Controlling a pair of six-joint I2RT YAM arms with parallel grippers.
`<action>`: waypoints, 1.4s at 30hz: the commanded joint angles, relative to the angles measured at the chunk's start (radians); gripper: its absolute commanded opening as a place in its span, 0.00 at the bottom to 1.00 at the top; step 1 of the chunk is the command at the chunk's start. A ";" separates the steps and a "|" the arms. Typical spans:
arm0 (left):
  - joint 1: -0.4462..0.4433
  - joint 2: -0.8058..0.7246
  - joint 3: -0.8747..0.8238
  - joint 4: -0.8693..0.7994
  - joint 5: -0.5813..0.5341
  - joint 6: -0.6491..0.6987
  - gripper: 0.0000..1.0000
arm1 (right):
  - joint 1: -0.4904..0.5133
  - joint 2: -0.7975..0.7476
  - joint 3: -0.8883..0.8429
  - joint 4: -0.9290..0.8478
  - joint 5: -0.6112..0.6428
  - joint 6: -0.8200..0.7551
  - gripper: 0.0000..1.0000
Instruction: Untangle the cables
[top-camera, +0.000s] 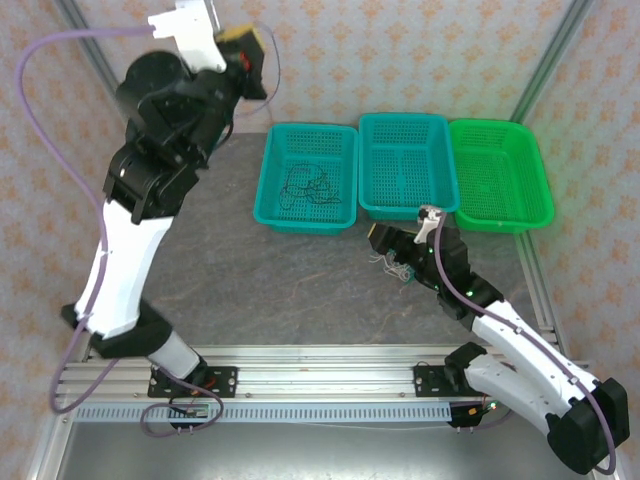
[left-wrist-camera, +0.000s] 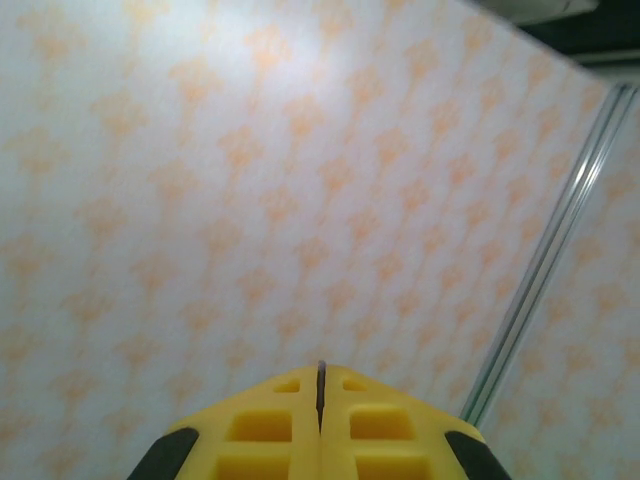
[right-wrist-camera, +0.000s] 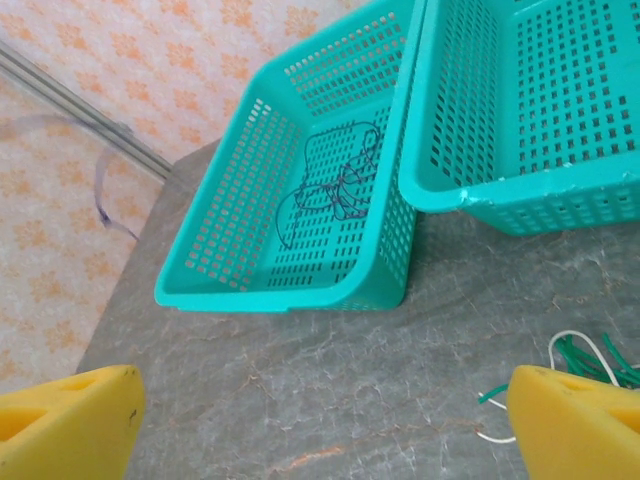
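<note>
Looks partly done: lying apart in the left teal perforated plastic basket (top-camera: 263, 180), one thin black wire (top-camera: 310, 185). Left on the grey stone-patterned bench (top-camera: 250, 280): green-and-whitish wire clump (top-camera: 392, 265), just beside the wide-open right gripper (right-wrist-camera: 320, 430). Raised high, pinched closed on a thin dark wire: left gripper (left-wrist-camera: 320, 385).

Glossy perforated plastic basket (right-wrist-camera: 250, 297), matt stone-look table (right-wrist-camera: 300, 400)
</note>
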 joint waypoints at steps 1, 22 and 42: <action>0.022 0.167 0.242 -0.042 0.080 0.075 0.00 | 0.004 -0.010 0.022 -0.040 0.021 -0.002 0.93; 0.188 0.426 -0.061 0.063 0.074 0.005 0.00 | 0.002 -0.108 -0.034 -0.143 0.032 -0.011 0.94; 0.187 0.071 -0.841 0.348 0.172 -0.217 0.67 | -0.020 -0.053 -0.012 -0.308 0.252 0.112 0.94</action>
